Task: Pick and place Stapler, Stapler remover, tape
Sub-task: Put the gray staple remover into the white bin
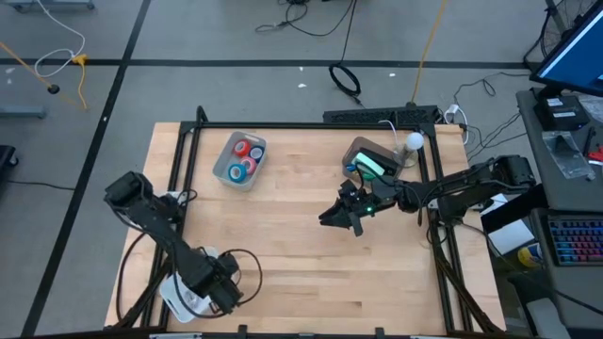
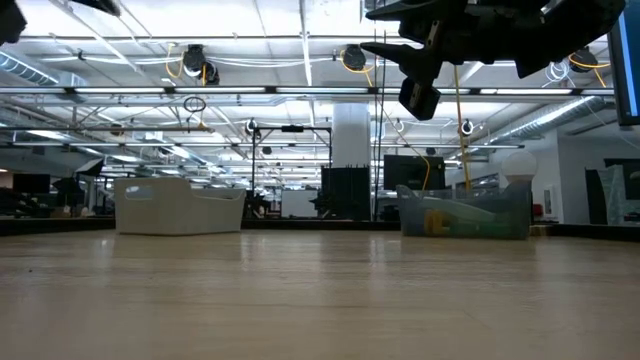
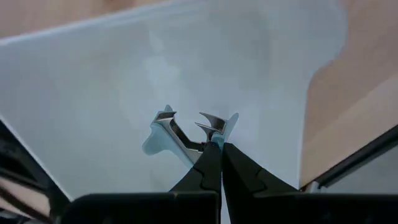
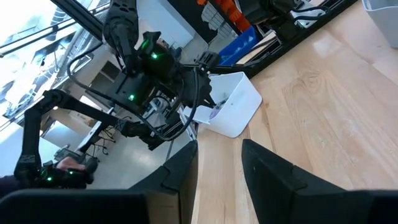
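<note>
White bin point(image 1: 179, 297) at table's near-left corner is entered by left gripper point(image 3: 214, 155), fingers clamped on stapler remover point(image 3: 186, 134). Right gripper point(image 1: 341, 215) is held above table centre-right, fingers parted, nothing between. Tape rolls point(image 1: 245, 158) are seen in clear tray point(image 1: 226, 174) at far left. Stapler point(image 1: 369, 166) lies in far-right container point(image 1: 353, 151).

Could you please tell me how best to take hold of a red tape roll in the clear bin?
Come straight down from above: the red tape roll lies flat in the bin, pale centre up, other rolls crowding it. Probably pinch its wall, one finger in the centre hole, one outside.
</note>
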`<action>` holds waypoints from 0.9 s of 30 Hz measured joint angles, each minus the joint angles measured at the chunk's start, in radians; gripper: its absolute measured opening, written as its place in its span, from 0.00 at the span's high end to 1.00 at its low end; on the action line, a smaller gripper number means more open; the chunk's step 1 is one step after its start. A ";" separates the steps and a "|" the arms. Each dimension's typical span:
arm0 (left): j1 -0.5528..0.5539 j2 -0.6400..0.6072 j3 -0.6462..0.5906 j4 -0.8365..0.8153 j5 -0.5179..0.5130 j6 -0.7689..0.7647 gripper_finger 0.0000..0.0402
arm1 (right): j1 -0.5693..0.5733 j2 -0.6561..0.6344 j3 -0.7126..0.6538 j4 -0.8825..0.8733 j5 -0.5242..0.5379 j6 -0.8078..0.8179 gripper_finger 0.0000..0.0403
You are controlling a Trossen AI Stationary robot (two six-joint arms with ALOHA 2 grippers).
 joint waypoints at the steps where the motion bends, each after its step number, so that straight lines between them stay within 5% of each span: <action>1: -0.006 0.000 -0.005 0.001 -0.001 -0.001 1.00 | 0.000 0.000 0.000 0.000 -0.001 0.000 0.72; 16: -0.015 -0.007 -0.153 0.199 -0.022 -0.013 1.00 | 0.002 0.000 0.000 0.000 -0.002 0.028 0.72; 27: -0.008 -0.011 -0.153 0.210 -0.050 -0.024 0.86 | 0.002 0.000 0.000 0.000 -0.002 0.027 0.72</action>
